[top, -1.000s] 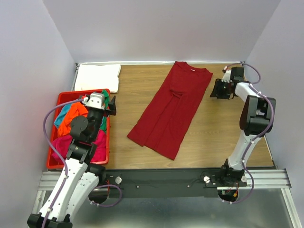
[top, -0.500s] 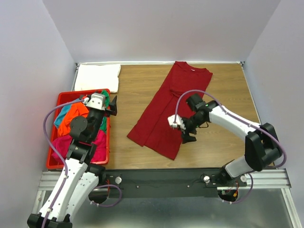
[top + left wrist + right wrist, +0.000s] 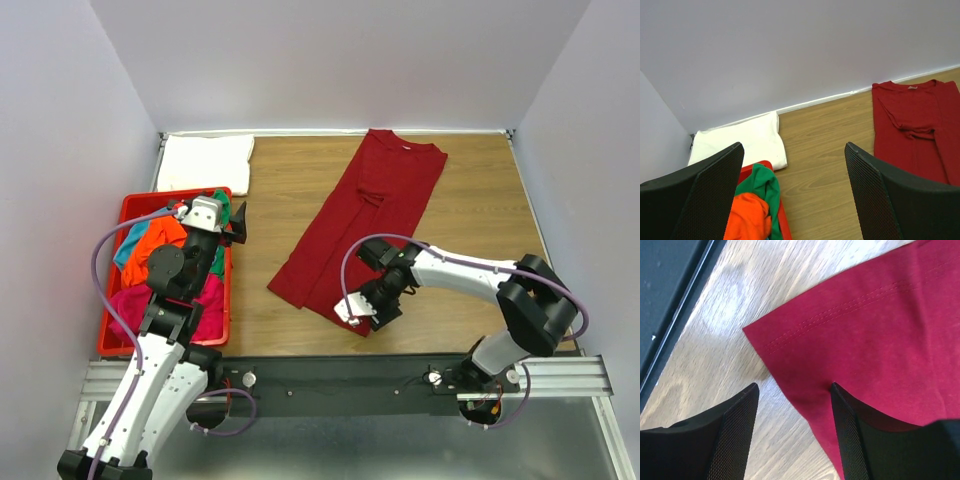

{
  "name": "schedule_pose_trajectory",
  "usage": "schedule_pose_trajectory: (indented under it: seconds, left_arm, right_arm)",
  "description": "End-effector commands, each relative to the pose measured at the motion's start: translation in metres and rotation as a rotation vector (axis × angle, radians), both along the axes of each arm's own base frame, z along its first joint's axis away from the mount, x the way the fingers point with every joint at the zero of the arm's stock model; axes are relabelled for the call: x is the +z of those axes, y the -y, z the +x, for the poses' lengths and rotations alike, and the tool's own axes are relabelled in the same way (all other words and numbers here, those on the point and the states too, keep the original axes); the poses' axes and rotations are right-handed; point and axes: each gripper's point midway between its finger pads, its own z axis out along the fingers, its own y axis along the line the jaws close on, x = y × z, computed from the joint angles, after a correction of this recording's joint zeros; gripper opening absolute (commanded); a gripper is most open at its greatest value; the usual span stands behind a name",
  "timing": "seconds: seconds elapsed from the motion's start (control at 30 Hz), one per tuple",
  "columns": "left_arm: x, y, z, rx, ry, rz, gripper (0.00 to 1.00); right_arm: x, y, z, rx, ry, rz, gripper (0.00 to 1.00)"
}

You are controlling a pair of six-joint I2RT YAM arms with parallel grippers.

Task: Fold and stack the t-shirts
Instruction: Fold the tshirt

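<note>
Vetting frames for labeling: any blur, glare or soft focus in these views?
Top external: evenly lit, sharp, no glare. Left wrist: sharp throughout, from the mesh on the fingers to the white shirt and dark red shirt. Right wrist: the table is smeared, with a pale glare patch at upper left, while the dark red shirt's hem stitching is readable.

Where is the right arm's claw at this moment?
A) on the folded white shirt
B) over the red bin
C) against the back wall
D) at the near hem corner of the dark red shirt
D: the right gripper, fingers open, straddles the side edge of the dark red t-shirt beside its near hem corner.
</note>
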Motion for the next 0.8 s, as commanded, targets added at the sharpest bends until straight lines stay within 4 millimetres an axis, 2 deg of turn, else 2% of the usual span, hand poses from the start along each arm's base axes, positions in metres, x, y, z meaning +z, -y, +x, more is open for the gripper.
schedule_pose_trajectory:
  seconds: [0.0,0.13,0.17,0.2,0.27,0.4,0.47,0.53,0.6,0.63,0.7,0.77]
  left_arm:
    - [0.003,0.004,-0.002,-0.02,0.025,0.006,0.89]
    - [0.001,0.004,-0.001,-0.02,0.02,0.007,0.89]
    - [0.002,0.004,-0.001,-0.022,0.022,0.007,0.89]
    - [0.001,0.004,-0.001,-0.022,0.02,0.007,0.89]
    - [0.001,0.004,-0.002,-0.023,0.022,0.007,0.89]
    - [0.0,0.004,-0.001,-0.022,0.019,0.007,0.89]
    - [0.001,0.009,-0.002,-0.049,0.022,0.012,0.89]
    - [0.0,0.011,-0.002,-0.061,0.02,0.015,0.89]
    - [-0.001,0.018,-0.003,-0.097,0.022,0.022,0.89]
    - [-0.001,0.02,-0.003,-0.111,0.024,0.023,0.89]
    - [-0.001,0.028,-0.005,-0.156,0.029,0.03,0.89]
    - [-0.003,0.036,-0.007,-0.202,0.031,0.036,0.89]
  right_arm:
    - [-0.009,0.007,0.001,0.04,0.055,-0.042,0.64]
    - [-0.019,0.009,-0.002,0.053,0.094,-0.066,0.55]
    - [-0.026,0.015,-0.005,0.05,0.091,-0.084,0.53]
    - [-0.027,0.016,-0.004,0.041,0.102,-0.09,0.46]
    - [-0.032,0.018,-0.005,0.029,0.112,-0.096,0.38]
    - [-0.031,0.026,-0.003,-0.007,0.149,-0.11,0.21]
    - [-0.026,0.035,0.001,-0.04,0.19,-0.127,0.17]
    - [-0.03,0.055,0.0,-0.055,0.22,-0.189,0.13]
    - [-0.026,0.067,0.002,-0.074,0.26,-0.212,0.11]
    - [-0.028,0.081,0.001,-0.087,0.277,-0.253,0.11]
    - [-0.022,0.094,0.006,-0.142,0.281,-0.272,0.11]
    - [-0.015,0.101,0.011,-0.181,0.292,-0.256,0.12]
